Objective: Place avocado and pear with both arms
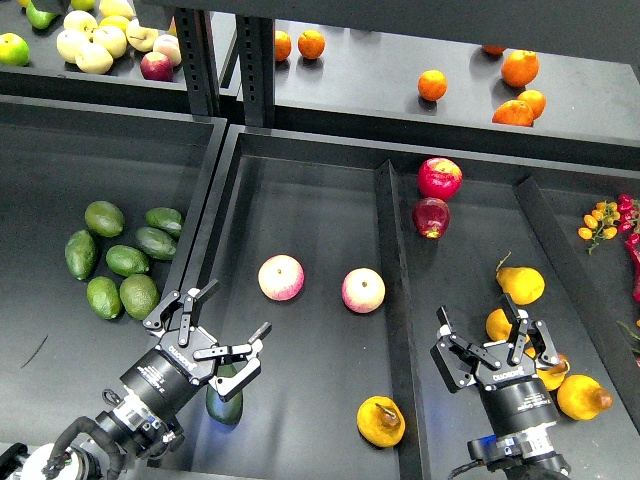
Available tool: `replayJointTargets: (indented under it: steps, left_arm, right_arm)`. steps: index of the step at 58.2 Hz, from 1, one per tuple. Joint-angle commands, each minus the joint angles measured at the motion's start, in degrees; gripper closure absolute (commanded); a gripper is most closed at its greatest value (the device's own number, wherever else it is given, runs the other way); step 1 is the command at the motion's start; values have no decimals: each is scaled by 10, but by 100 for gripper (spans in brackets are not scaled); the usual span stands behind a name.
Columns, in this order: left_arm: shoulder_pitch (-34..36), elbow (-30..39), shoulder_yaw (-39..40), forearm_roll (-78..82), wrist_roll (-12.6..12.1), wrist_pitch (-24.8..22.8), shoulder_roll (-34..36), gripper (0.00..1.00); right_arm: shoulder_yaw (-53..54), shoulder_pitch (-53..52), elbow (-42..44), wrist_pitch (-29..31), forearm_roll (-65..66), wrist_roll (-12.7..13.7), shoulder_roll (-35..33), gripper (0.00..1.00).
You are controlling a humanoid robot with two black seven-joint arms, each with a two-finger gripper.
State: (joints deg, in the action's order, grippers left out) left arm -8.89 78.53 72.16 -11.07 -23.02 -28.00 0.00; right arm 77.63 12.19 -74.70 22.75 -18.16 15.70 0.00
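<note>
Counting seven lighter avocados (120,262) at left, two pink-yellow apples (281,277) centre, two red apples (439,178) upper right. Left gripper (232,315) spread above dark avocado (224,402), bottom centre. Right gripper (479,322) spread; bruised pear (381,421) lower centre-right. No legible writing.

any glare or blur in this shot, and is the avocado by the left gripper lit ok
Head view: sharp throughout, no motion blur. Soft overhead light leaves pale sheen on the dark tray floor and small highlights on the red apples. The avocado sits dim, partly hidden under the left gripper; the pear is clearly lit.
</note>
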Motion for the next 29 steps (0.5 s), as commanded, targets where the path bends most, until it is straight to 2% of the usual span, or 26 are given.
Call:
replayJointTargets:
  steps: [1,29]
  left_arm:
    - [19,4,0,0,-1,0,0,1]
    - [8,4,-15,-6,-1,0,0,1]
  right_arm:
    - [0,5,0,6,1,0,0,1]
    - [2,15,-2,8,1,0,0,1]
